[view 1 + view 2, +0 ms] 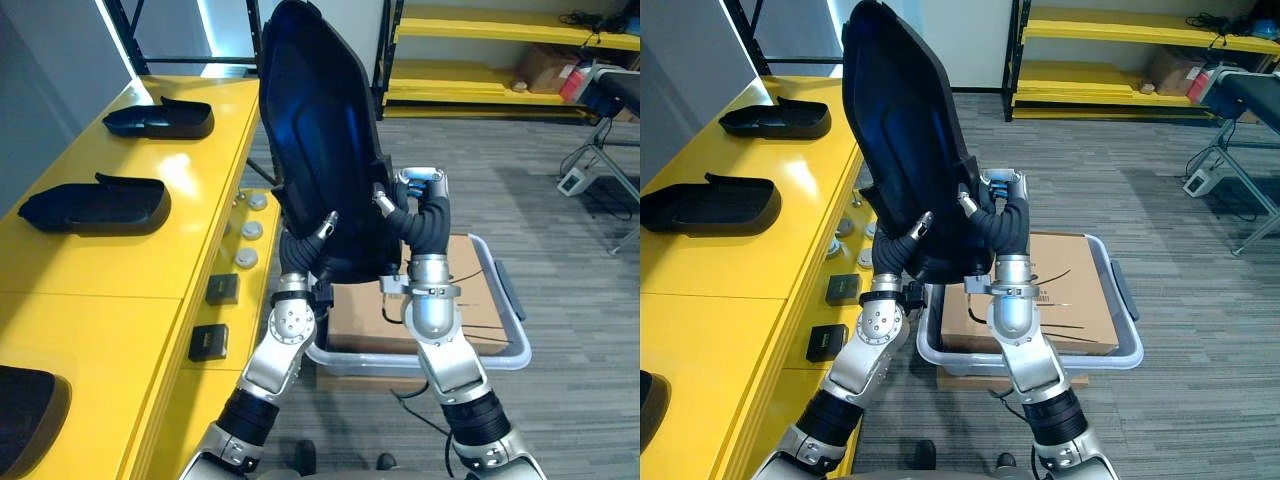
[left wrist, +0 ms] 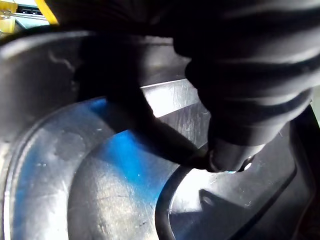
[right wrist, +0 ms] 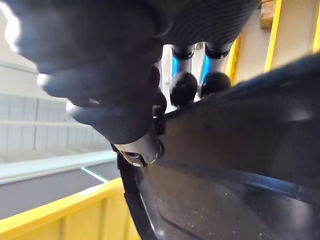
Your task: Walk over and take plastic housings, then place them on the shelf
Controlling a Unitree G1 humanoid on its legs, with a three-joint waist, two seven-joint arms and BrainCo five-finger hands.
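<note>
Fingers [image 3: 183, 87] of our right hand [image 1: 428, 222] hook over the black plastic housing [image 1: 315, 130] edge, thumb pinching. Our left hand [image 1: 297, 252] clamps its bottom too. Both forearms angle up, wrists bent, holding it upright beside the yellow bench [image 1: 150, 260].

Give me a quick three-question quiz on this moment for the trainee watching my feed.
1. True or false: the left hand and the right hand both grip the upright black housing.
2. What sits on the floor under the held housing? A) a cardboard box in a grey bin; B) a blue crate; C) a stack of tyres.
3. Fill in: the yellow shelf is on the robot's ____ side.
Key: 1 true; 2 A; 3 left.
</note>
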